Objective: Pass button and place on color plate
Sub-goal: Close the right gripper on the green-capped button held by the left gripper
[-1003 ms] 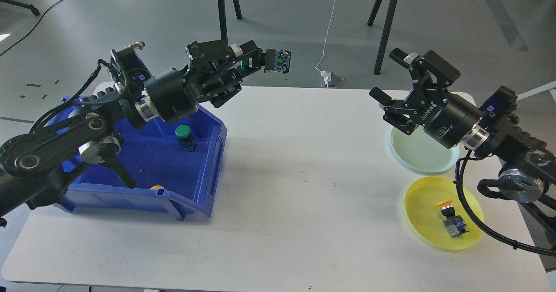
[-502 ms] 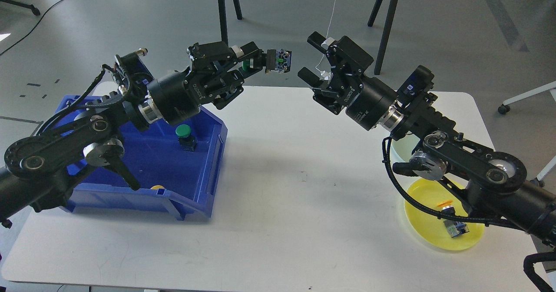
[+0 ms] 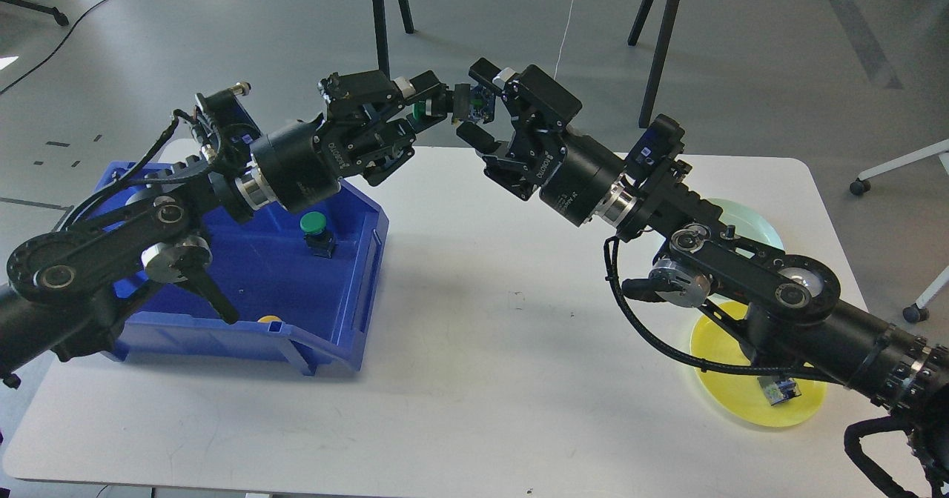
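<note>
Button point(image 3: 465, 104) hangs above the table's point(image 3: 474, 379) far edge, clamped by the left gripper point(image 3: 430, 105); the right gripper point(image 3: 480, 105) straddles it, fingers spread wide.

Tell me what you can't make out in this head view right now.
- Yellow plate: partly hidden by the right arm.
- Button on it: only its base shows.
- Pale plate: mostly behind the same arm.
- Right end effector: contact with the held green button unclear.
- Yellow object in the blue bin: behind its wall.
</note>
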Robot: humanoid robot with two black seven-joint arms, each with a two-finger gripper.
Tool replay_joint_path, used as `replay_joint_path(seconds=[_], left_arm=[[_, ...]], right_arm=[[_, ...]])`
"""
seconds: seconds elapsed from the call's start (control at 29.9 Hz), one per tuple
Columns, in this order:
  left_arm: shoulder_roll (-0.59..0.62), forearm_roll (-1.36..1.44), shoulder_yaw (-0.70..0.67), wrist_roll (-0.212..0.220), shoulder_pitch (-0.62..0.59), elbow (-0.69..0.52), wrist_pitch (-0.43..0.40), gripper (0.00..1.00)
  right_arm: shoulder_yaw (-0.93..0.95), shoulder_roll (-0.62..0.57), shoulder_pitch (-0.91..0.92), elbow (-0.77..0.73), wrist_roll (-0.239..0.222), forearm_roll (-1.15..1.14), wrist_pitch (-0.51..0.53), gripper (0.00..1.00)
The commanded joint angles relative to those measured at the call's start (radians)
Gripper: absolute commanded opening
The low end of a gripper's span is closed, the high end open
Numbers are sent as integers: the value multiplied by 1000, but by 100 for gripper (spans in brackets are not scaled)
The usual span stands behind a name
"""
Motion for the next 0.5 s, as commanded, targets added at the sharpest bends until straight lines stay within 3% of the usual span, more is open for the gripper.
replay_joint_path(seconds=[0.0, 0.3, 0.47], left_arm=[[0, 0, 0, 0, -1, 0, 0, 8], [2, 0, -3, 0, -1, 14, 0, 8], [2, 0, -3, 0, 1, 13, 0, 8]], right_arm=[[0, 7, 4, -3, 0, 3, -1, 94], [5, -1, 3, 0, 0, 4, -3, 87], [2, -2, 3, 0, 0, 4, -1, 65]])
